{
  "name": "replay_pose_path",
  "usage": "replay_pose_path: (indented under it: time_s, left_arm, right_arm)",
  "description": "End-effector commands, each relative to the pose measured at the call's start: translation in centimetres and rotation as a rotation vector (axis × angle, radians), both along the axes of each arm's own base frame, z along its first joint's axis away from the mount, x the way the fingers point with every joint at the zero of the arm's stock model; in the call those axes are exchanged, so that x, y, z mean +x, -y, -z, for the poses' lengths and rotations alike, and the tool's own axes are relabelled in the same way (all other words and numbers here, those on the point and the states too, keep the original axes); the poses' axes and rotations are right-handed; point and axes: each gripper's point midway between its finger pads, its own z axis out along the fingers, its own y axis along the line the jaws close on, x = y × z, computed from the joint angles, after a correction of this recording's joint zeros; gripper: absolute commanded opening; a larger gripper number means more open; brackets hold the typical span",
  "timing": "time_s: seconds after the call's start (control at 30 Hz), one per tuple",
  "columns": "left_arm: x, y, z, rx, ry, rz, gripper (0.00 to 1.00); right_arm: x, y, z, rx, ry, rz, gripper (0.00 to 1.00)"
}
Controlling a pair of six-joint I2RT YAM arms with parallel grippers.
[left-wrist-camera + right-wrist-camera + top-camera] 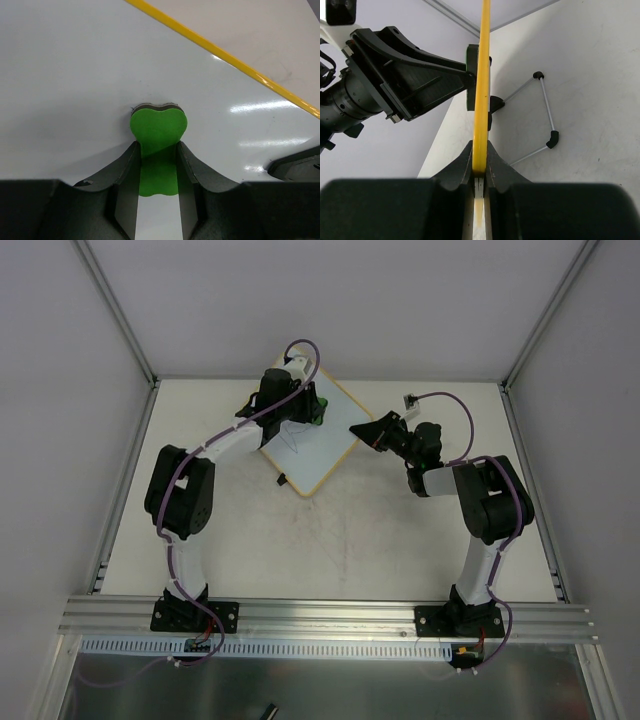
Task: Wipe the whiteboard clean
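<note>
A: Why is the right gripper (479, 149) clamped on the yellow edge of the whiteboard (322, 452)?

B: Likely to steady it, propped on its wire stand (547, 107) at the far middle of the table (350, 540), while the left gripper (159, 150), closed on the green eraser (158, 125), presses its face.

Right gripper (479, 157) fingers (457, 172) clamped on the edge-on whiteboard (481, 75), left gripper (462, 75) against its face, wire stand (546, 105) on the other side
</note>
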Motion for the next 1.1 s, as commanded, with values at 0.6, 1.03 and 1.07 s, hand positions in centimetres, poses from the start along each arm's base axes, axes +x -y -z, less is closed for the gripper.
replay_pose_path:
  time_s: [0.6, 1.03, 1.07]
  left_arm:
    - [0.9, -6.2, 3.7, -0.143, -0.213, -0.193, 0.00]
    - [1.1, -14.0, 9.8, -0.288, -0.440, -0.413, 0.00]
    - [1.1, -14.1, 10.0, -0.296, -0.451, -0.409, 0.00]
  right_arm:
    - [-1.4, -1.9, -3.0, 0.024, 0.139, -0.104, 0.00]
    - [-1.3, -1.7, -3.0, 0.043, 0.136, -0.105, 0.00]
    - [-1.3, -1.7, -3.0, 0.043, 0.136, -0.103, 0.00]
